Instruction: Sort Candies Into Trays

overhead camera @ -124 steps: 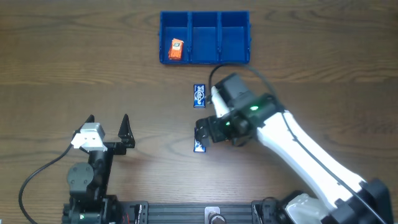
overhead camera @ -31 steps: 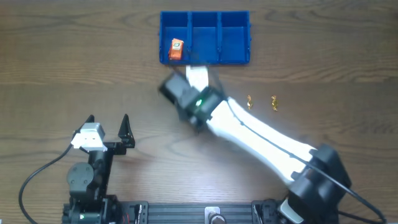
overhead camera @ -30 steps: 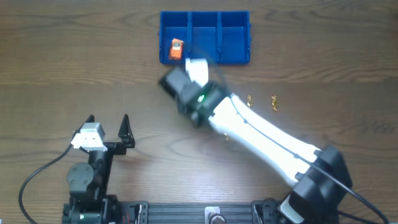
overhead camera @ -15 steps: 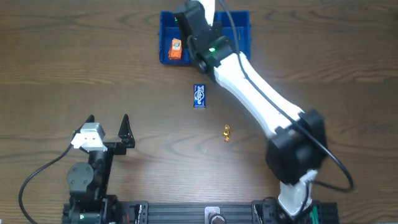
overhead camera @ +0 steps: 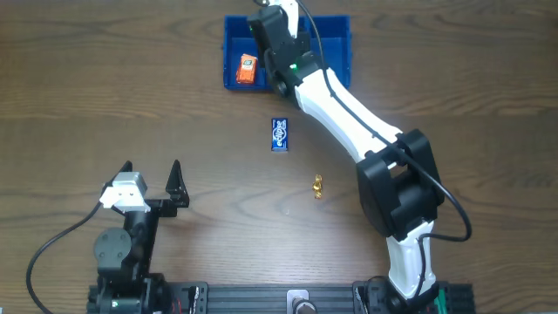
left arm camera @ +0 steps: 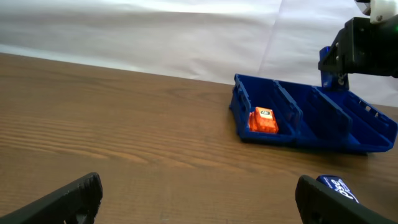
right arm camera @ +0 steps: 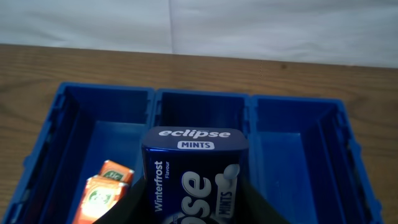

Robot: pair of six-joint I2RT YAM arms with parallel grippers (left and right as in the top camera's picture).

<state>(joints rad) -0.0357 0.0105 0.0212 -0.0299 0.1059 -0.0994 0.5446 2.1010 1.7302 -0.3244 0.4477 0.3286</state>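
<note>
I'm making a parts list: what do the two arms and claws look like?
The right arm has white links, black joints, a small green light near the wrist and a thin black cable. The left arm is mostly black, with a white block behind its claw, whose two black fingers taper to points; a black cable loops beside it.

The counter [overhead camera: 105, 96] is brown wood with fine darker grain. The tray [overhead camera: 336, 84] is plain saturated blue. The orange candy [overhead camera: 248, 70] bears a small pale label, perhaps with a touch of green. The mint tin [right arm camera: 194, 155] in the black right claw [right arm camera: 193, 202] is deep navy with white lettering. The blue packet [overhead camera: 279, 135] has white print, and the gold candy [overhead camera: 318, 186] is shiny yellow-gold. The right arm [overhead camera: 349, 113] is white with black joints; the left claw [overhead camera: 150, 174] is black.
</note>
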